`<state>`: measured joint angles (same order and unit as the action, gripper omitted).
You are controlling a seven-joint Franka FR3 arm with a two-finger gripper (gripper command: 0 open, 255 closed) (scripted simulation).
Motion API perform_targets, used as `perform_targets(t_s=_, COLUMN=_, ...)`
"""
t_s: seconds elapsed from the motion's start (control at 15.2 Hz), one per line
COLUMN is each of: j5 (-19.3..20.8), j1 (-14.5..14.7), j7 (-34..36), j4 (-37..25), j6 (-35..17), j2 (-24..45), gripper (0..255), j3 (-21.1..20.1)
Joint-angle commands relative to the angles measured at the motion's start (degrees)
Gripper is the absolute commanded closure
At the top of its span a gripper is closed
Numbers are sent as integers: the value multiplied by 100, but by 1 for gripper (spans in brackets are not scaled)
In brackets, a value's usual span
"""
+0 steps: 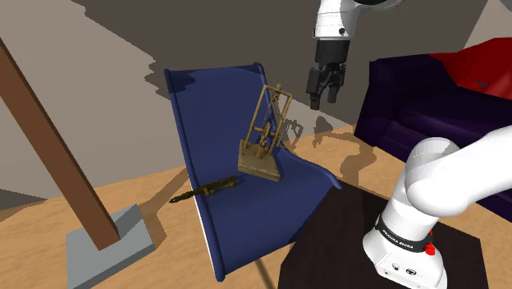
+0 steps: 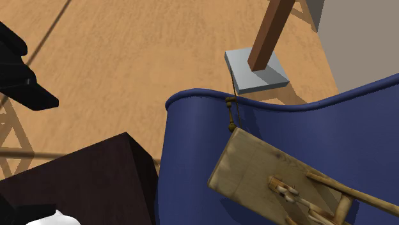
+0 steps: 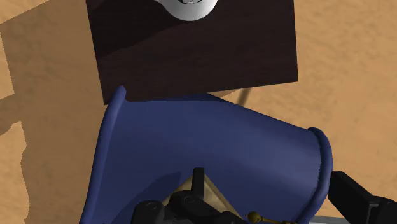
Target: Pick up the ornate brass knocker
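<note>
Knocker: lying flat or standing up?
Lying flat. The knocker rests lengthwise across the blue seat's edge, with one end sticking out past it. The gripper hangs above, apart from it.

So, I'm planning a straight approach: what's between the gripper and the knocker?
In the shoulder view, a wooden frame stands on the blue curved surface, between the gripper and the knocker.

Wooden frame model [image 1: 256,164] on blue seat [image 1: 246,213]
</note>
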<state>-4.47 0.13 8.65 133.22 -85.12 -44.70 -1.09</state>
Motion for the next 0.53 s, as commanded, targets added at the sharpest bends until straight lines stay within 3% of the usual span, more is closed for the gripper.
perform_targets(t_s=0.0, j5=0, j1=0, j7=0, j4=0, j6=0, j2=0, gripper=0, j3=0)
perform_targets(t_s=0.46, j5=344, j1=243, j7=-592, j4=-37, j6=-1175, j2=1260, gripper=0, j3=-230)
